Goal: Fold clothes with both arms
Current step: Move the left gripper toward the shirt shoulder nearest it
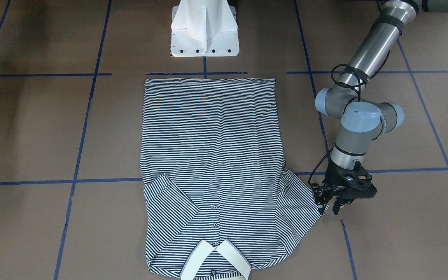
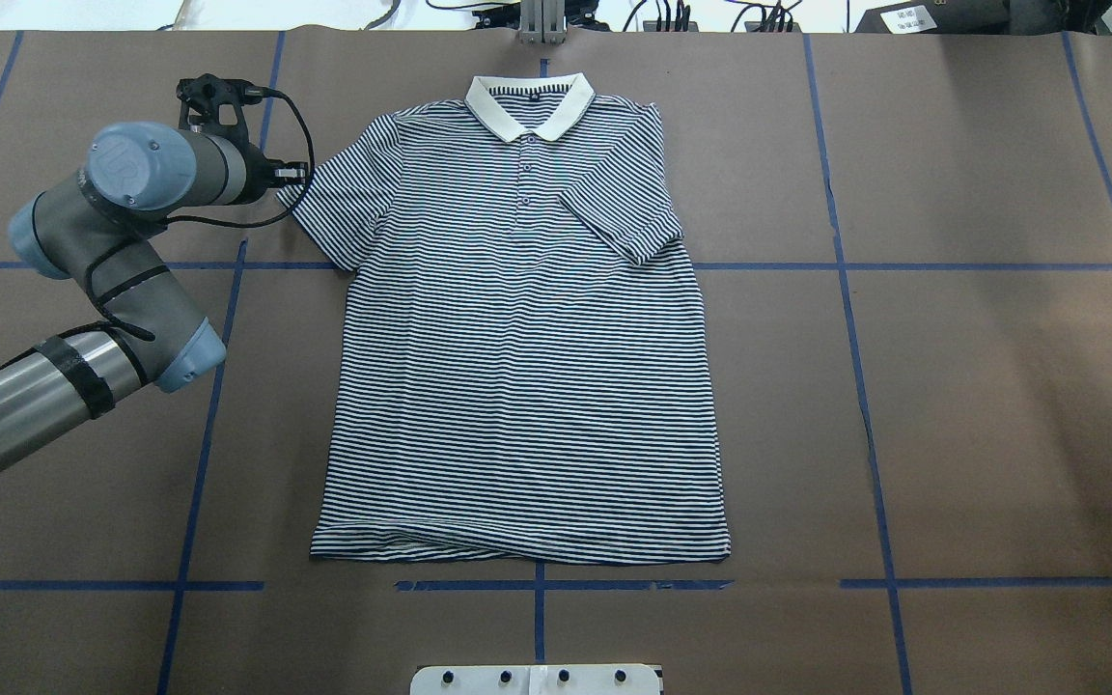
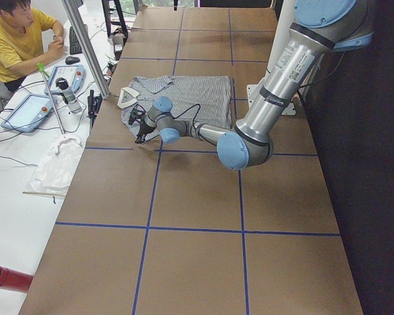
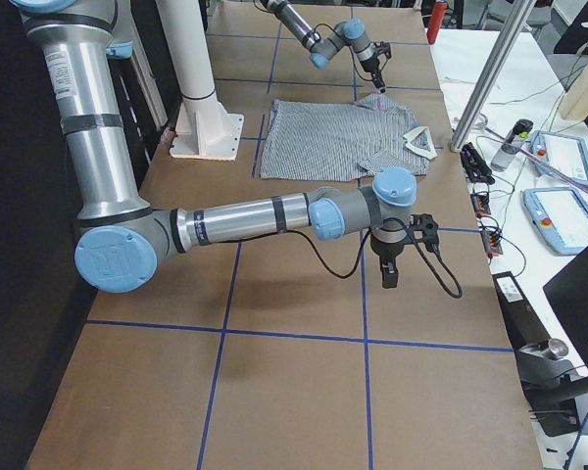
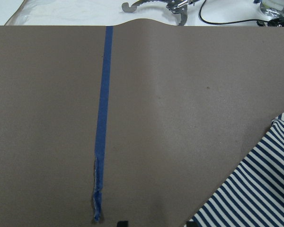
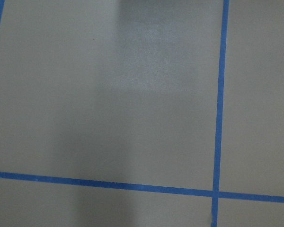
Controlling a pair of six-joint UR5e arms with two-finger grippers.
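Shirt [image 2: 517, 367] lies flat, one sleeve [image 2: 625, 224] folded in. Left pincer [image 1: 328, 206] hangs open, empty, beside the other sleeve [image 2: 336, 208], likely to fold it; right pincer [image 4: 388, 268]: away from the shirt, cannot tell whether open.

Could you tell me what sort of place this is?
Probably a robotics lab: a brown paper-covered table gridded with blue tape, a grey metal jointed robot arm, and a white side bench with control tablets.

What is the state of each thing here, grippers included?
polo shirt: flat, front up, body unfolded
sleeve on robot's right: folded over chest
sleeve on robot's left: spread flat
left gripper: open, at that sleeve's edge
right gripper: away from shirt, opening unclear
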